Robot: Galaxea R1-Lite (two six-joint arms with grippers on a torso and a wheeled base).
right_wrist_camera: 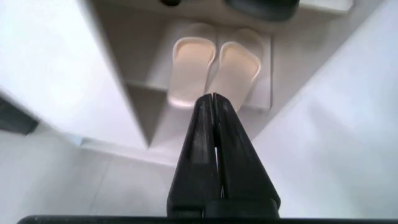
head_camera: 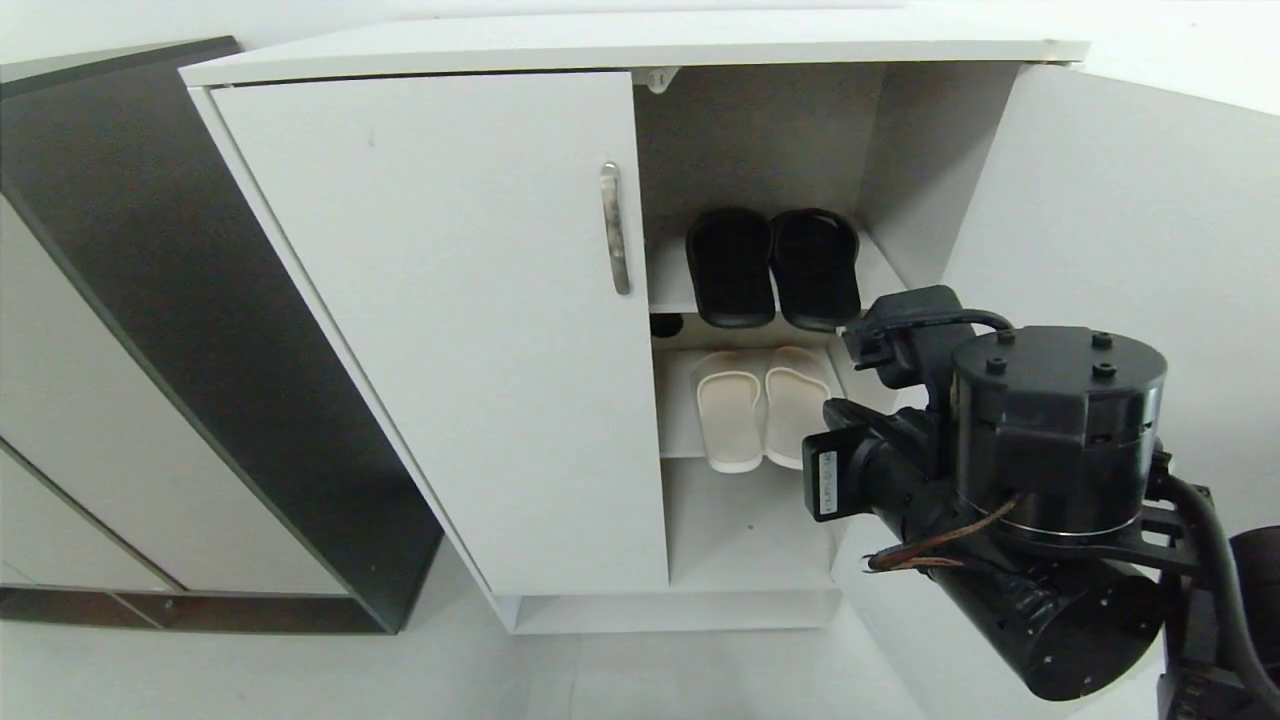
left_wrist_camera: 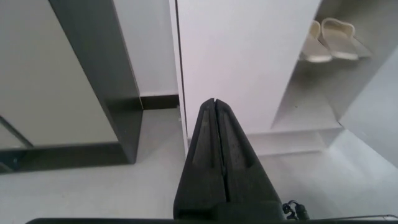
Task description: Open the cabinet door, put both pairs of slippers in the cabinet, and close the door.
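The white cabinet (head_camera: 440,330) stands with its right door (head_camera: 1120,290) swung open and its left door shut. A black pair of slippers (head_camera: 772,266) lies on the upper shelf. A cream pair of slippers (head_camera: 762,405) (right_wrist_camera: 214,68) (left_wrist_camera: 333,38) lies on the middle shelf. My right gripper (right_wrist_camera: 214,102) is shut and empty, held in front of the open compartment, just outside the cream pair. My left gripper (left_wrist_camera: 214,106) is shut and empty, low before the shut left door.
A second, dark-sided cabinet stands against the wall to the left of the cabinet. The shut left door has a metal handle (head_camera: 614,228). The bottom shelf (head_camera: 745,530) is bare. Pale floor (head_camera: 700,680) lies in front.
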